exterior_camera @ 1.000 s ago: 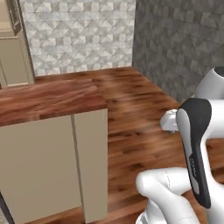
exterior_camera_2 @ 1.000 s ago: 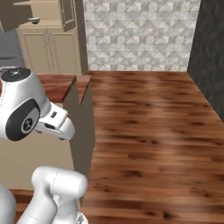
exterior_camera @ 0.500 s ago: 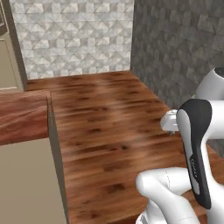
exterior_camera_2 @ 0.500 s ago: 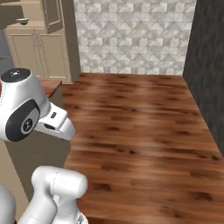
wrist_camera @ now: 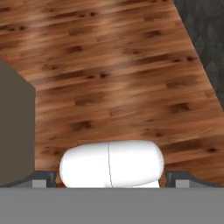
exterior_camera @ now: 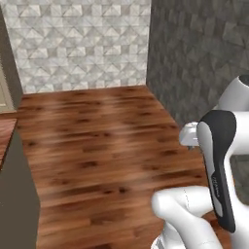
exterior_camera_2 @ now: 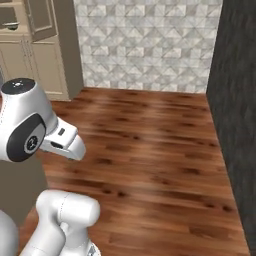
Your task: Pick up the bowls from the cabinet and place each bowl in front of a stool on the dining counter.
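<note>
The beige cabinet (exterior_camera_2: 37, 65) stands at the far left of the right base view. One bowl (exterior_camera_2: 10, 24) shows small and dim in its open shelf niche above the panelled doors. A sliver of the reddish-brown dining counter (exterior_camera: 4, 138) shows at the left edge of the left base view, over its plain half-wall (exterior_camera: 17, 199). That half-wall (wrist_camera: 15, 127) also stands at the left of the hand view. My gripper (wrist_camera: 110, 180) is open over bare floor, its dark fingertips (wrist_camera: 43, 179) wide apart and holding nothing. The stool is out of view.
Brown wood floor (exterior_camera: 97, 146) stretches ahead to a pale tiled wall (exterior_camera_2: 145, 45). A dark grey wall (exterior_camera: 199, 63) closes the right side. My white arm is folded close to the base in both base views.
The whole picture has shifted, so the base has moved. The counter and cabinet have slid toward the left edge of the views. The arm keeps its folded pose and the gripper stays open.
</note>
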Motion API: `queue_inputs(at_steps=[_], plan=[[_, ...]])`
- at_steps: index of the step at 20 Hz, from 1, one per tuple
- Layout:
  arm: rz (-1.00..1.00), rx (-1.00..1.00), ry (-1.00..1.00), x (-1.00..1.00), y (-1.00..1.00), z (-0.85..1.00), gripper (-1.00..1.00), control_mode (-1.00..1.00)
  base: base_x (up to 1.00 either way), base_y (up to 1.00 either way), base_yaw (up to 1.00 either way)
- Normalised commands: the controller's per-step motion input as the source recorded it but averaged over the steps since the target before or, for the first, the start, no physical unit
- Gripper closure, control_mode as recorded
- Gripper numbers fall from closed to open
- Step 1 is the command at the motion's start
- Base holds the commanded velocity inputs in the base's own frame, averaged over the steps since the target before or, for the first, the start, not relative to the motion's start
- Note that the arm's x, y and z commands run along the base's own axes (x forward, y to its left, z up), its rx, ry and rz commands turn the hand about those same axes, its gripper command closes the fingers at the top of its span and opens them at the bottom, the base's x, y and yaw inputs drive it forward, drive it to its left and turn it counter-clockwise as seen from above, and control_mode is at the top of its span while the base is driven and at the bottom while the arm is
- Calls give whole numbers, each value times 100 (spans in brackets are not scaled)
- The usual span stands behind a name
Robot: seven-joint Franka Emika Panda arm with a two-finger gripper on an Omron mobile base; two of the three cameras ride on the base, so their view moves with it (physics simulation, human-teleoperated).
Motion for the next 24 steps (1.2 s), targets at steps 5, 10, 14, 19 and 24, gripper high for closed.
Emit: queue_inputs(at_steps=[5, 10, 14, 19, 24], plan=[[0, 0, 0, 0, 0, 0, -100, 100, 100, -48, 24], [0, 0, 0, 0, 0, 0, -100, 100, 100, 0, 38], [0, 0, 0, 0, 0, 0, -100, 100, 100, 0, 37], [0, 0, 0, 0, 0, 0, -100, 100, 100, -12, 41], [0, 0, 0, 0, 0, 0, -100, 100, 100, -38, 47]])
